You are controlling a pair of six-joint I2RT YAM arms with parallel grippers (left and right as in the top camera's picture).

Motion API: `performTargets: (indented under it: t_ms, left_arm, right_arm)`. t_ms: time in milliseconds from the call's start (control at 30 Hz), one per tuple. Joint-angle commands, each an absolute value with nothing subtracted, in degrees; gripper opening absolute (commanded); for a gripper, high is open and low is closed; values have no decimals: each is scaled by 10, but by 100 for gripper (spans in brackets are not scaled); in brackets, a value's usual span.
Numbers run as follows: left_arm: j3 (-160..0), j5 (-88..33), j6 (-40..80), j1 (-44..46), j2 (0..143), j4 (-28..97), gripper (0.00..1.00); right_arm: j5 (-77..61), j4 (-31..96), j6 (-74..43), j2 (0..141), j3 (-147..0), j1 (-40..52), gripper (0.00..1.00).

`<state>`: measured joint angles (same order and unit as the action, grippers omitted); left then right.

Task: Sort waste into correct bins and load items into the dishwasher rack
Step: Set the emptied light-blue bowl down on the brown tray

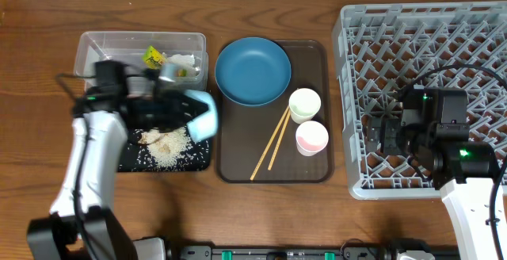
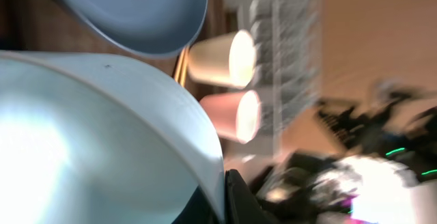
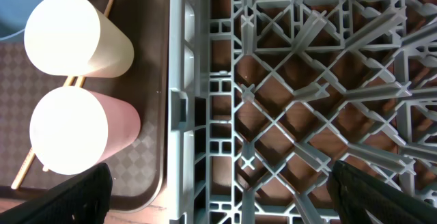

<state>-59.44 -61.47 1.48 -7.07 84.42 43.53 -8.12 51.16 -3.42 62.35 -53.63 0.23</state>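
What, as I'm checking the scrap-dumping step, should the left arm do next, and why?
Probably tip the bowl back level and begin carrying it toward the brown tray. The left gripper holds it on its side over the black tray, and rice already lies heaped there.

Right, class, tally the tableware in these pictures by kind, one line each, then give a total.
plate: 1
bowl: 1
cups: 2 (cream cup, pink cup)
chopsticks: 2
Total: 6
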Motion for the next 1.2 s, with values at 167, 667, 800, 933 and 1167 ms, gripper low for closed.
performTargets:
  t_ms: [167,667,800,933,1167]
  left_arm:
    - [-601,-297,88,164,846,369,10]
    - [-601,-121,117,278,924,341,9]
    - [-601,-122,117,278,924,335,10]
    - [-601,-149,117,280,924,316,9]
    - [-601,-171,117,292,934,301,9]
  right_arm:
    - [-84,510,-31,621,-548,11,99]
    - [-84,513,-31,621,-548,11,99]
    - [-84,512,-31,621,-548,11,99]
    - [-84,512,-31,621,-548,11,99]
    - [-84,512,-31,621,-548,11,99]
